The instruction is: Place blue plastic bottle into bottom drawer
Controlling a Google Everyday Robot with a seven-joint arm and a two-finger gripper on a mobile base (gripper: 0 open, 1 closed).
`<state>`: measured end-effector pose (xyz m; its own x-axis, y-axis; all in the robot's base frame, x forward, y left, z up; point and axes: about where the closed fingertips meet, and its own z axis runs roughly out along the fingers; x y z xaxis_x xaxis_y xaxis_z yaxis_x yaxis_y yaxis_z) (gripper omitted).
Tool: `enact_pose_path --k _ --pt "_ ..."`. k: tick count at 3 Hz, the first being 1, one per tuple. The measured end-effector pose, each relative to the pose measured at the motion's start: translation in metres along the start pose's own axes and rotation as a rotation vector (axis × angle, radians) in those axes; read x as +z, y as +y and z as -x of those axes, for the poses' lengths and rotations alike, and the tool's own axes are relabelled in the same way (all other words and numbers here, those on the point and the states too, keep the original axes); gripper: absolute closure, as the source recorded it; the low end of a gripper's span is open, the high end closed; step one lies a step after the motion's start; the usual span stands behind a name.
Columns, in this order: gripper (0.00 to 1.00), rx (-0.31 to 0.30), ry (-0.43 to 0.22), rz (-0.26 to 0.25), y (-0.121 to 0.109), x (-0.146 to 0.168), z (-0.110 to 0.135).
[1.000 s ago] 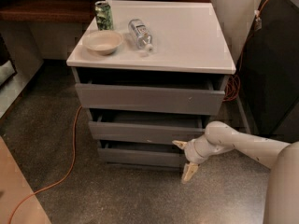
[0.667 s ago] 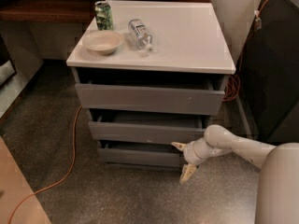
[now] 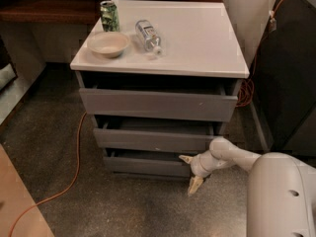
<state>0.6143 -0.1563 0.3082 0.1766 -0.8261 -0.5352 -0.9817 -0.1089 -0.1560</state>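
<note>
Task status: early stage, placement not yet done. Blue plastic bottle (image 3: 148, 35): lying on its side on the white cabinet top (image 3: 202, 38), cap toward the front edge, just beside the bowl (image 3: 108, 44) and apart from the green can (image 3: 109, 16) standing behind that bowl; nothing holds it. Gripper (image 3: 191, 172): low down at the right end of the bottom drawer (image 3: 145, 166), well away from the bottle; jaws spread wide and empty, the upper finger at the top edge of the drawer front, the lower finger pointing at the floor. Whether the upper finger actually touches the front cannot be told. Bottom drawer: pulled out only a little, showing a thin dark strip of its inside; nothing is visible in it, and by my judgement the gap is too narrow to take the bottle. Middle drawer (image 3: 153, 139) and top drawer (image 3: 158, 104): each slightly forward, contents hidden in shadow. Bowl: appears empty. Remaining, as judged: open the bottom drawer further, fetch the bottle from the top, lower it in and let go. Also present: orange cable (image 3: 75, 168) across the floor at left.
</note>
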Motion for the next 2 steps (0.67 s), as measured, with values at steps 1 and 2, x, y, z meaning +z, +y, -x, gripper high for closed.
enact_pose_path --k 1,2 --pt "0.00 0.004 0.013 0.001 -0.006 0.025 -0.017" --pt "0.00 -0.012 0.034 -0.017 -0.017 0.046 -0.030"
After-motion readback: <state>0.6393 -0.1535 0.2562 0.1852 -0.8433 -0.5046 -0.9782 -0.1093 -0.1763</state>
